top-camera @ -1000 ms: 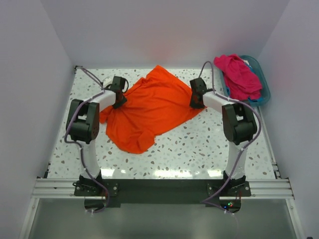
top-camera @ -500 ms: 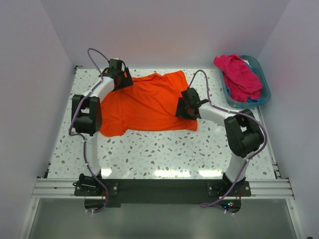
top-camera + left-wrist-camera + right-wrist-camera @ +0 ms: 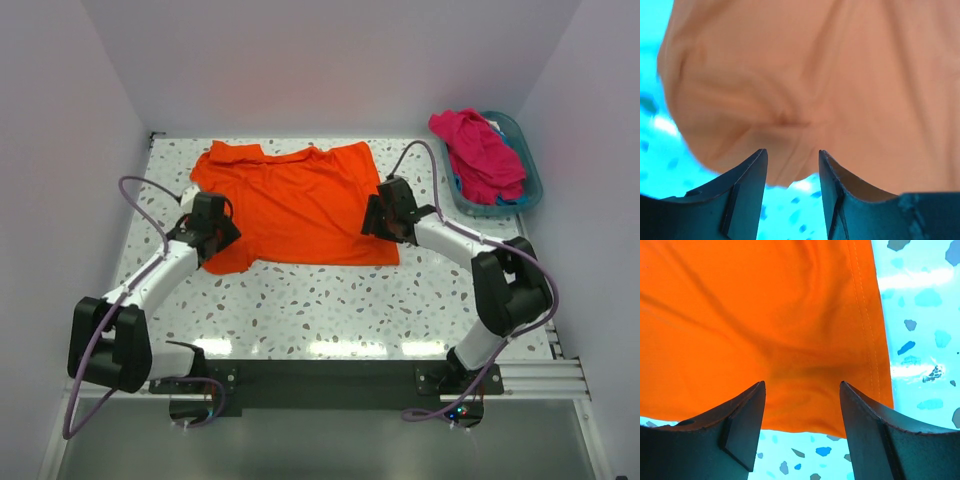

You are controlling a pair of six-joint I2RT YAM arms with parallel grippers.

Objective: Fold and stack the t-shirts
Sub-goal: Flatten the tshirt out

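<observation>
The orange t-shirt (image 3: 295, 205) is laid flat at upper centre (a magenta t-shirt (image 3: 480, 152) is heaped upper right). Left gripper (image 3: 791, 159) and right gripper (image 3: 802, 392) are held parted over the orange shirt's lower corners, nothing grasped.

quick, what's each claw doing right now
Left claw: open, holding nothing, at the orange shirt edge.
Right claw: open, holding nothing, over the shirt's hem.

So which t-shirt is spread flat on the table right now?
The orange t-shirt, laid open on the table; the pink t-shirt is bunched up in the teal basket.
</observation>
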